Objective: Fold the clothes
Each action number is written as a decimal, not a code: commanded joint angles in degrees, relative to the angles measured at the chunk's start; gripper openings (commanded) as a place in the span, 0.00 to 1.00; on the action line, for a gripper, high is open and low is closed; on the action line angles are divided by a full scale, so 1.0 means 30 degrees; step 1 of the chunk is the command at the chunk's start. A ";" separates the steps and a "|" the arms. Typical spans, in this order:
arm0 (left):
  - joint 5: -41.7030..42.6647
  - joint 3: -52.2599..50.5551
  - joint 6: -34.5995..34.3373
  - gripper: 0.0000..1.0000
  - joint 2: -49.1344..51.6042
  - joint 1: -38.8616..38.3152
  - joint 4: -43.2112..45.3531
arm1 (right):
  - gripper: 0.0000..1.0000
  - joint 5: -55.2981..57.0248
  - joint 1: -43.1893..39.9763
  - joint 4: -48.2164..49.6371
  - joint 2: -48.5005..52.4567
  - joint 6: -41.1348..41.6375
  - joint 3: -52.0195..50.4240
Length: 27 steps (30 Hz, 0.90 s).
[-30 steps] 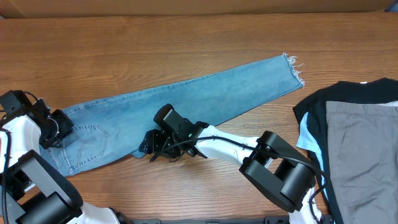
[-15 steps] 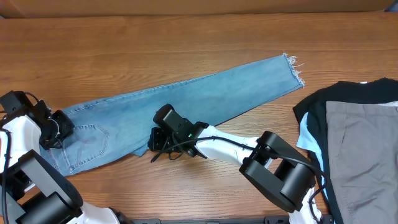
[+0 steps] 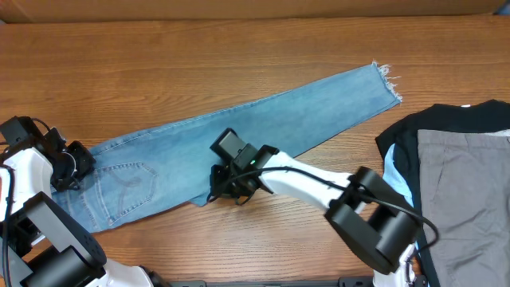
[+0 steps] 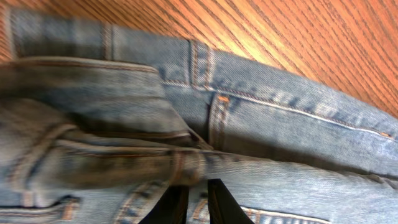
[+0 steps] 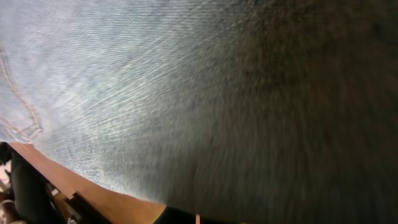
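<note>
Jeans (image 3: 303, 112) lie between left pincer (image 3: 81, 162), clamped on waistband (image 4: 273, 109), and right pincer (image 3: 221, 185), clamped mid-leg

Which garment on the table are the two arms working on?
The light-blue jeans, stretched diagonally across the table: the left gripper is at their waistband, the right gripper at their lower edge. The black garment and grey garment lie apart, far right.

Your right arm (image 3: 299, 182) has a white forearm shell between boxy black joint housings, with a thin black cable along it. Your left arm (image 3: 22, 171) matches, and the left pincer (image 4: 198, 200) has slim black fingers (image 4: 174, 208).
</note>
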 commanded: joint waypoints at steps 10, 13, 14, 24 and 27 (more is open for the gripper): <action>0.0619 -0.0066 -0.0138 0.17 0.0182 -0.0073 0.0175 | 0.31 -0.2543 0.0372 -0.2659 -0.1406 0.0342 0.0131; 0.0619 -0.0066 -0.0138 0.18 0.0182 -0.0073 0.0255 | 0.32 -0.2288 0.1100 -0.1953 -0.0918 0.0925 0.0131; 0.0619 -0.0066 -0.0138 0.17 0.0182 -0.0073 0.0262 | 0.33 -0.2135 0.1282 -0.1770 -0.0699 0.1297 0.0131; 0.0765 -0.0066 -0.0146 0.18 0.0182 -0.0087 0.0262 | 0.55 -0.1945 0.1188 0.2463 0.1690 0.4481 0.0131; 0.0765 -0.0066 -0.0146 0.18 0.0182 -0.0087 0.0262 | 0.51 -0.1610 0.1188 0.3279 0.1770 0.4459 0.0131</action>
